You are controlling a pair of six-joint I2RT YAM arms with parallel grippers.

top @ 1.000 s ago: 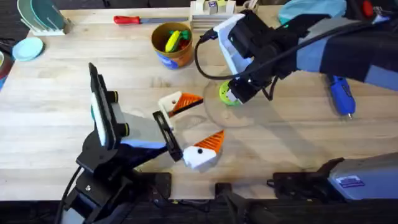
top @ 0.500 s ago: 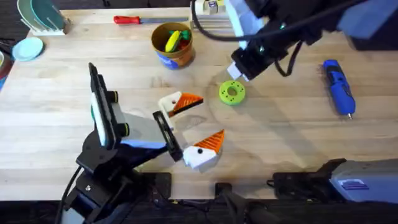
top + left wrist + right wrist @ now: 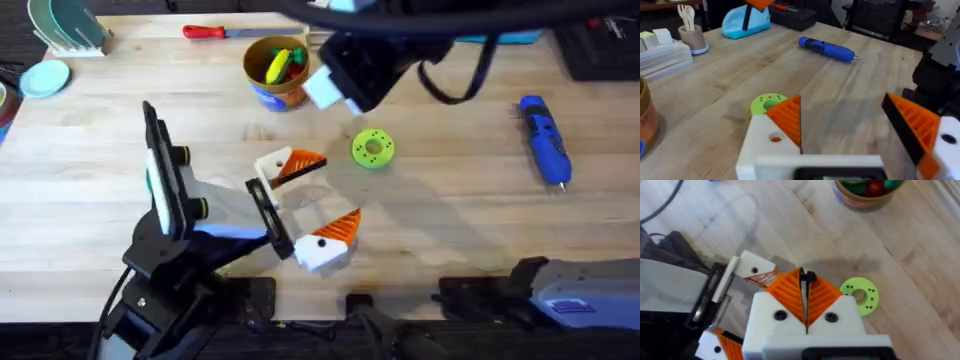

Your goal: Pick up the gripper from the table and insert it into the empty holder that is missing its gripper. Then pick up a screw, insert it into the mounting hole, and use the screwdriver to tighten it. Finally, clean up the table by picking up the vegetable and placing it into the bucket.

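Left gripper (image 3: 330,190): fingers spread wide, nothing between them, low over the table's middle.
Right gripper (image 3: 806,277): we see the orange pads pressed together on a thin dark screw (image 3: 807,276), which stands out past the tips. The gripper is held high over the table's far side.
Holder (image 3: 272,165): cream wedge on the black bracket at the left arm's end.
Gripper (image 3: 306,162): orange ridged block sitting against the holder.
Green disc (image 3: 373,149): flat on the table, at 3 o'clock from the holder.
Screwdriver (image 3: 545,140): lying flat at 3 o'clock from the disc, well apart.
Bucket (image 3: 277,72): at 11 o'clock from the disc (yellow and green pieces inside).
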